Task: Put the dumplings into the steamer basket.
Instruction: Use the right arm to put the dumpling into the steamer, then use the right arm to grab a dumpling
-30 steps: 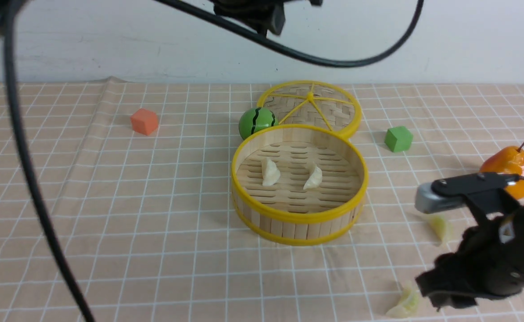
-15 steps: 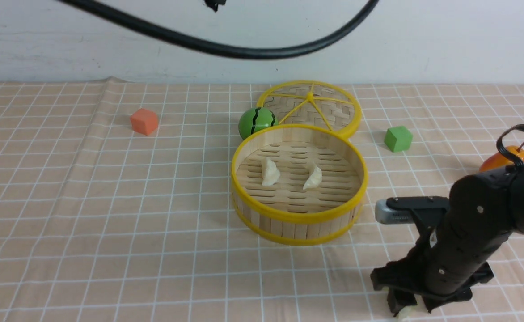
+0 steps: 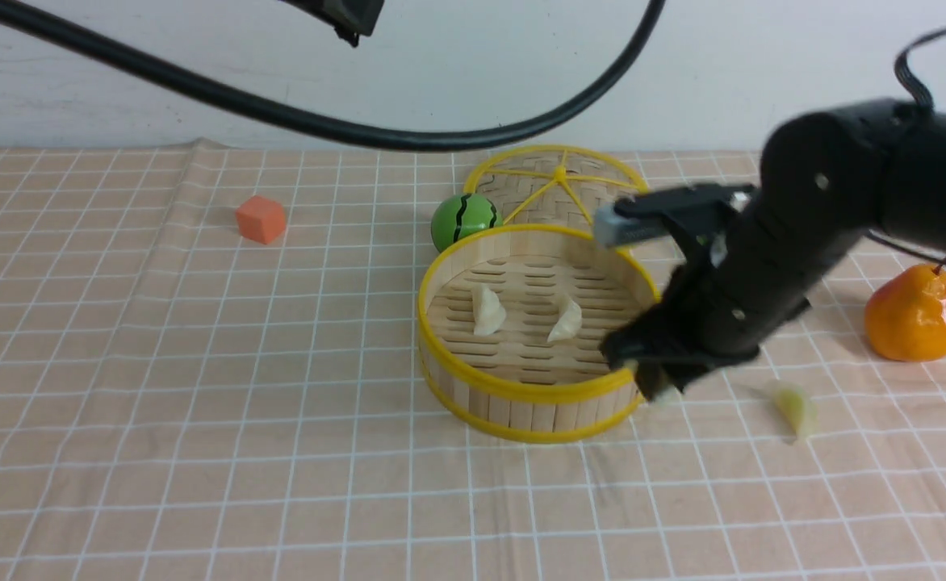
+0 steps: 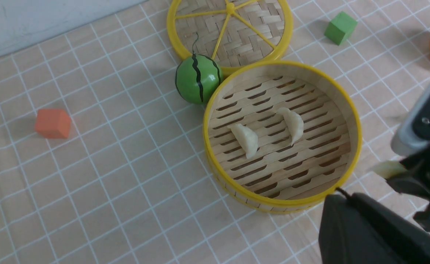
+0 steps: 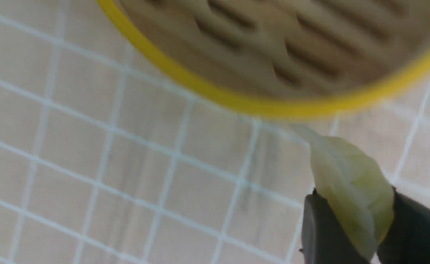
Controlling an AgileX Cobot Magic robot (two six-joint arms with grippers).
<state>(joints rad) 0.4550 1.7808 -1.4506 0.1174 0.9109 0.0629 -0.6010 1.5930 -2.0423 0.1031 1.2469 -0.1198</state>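
One green dumpling (image 5: pixel 350 187) between right fingers (image 5: pixel 323 234), beside steamer basket (image 5: pixel 273 109)

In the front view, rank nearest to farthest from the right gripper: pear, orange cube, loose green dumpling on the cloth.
1. Loose green dumpling, just right of the right gripper.
2. Pear, farther right.
3. Orange cube, far left.
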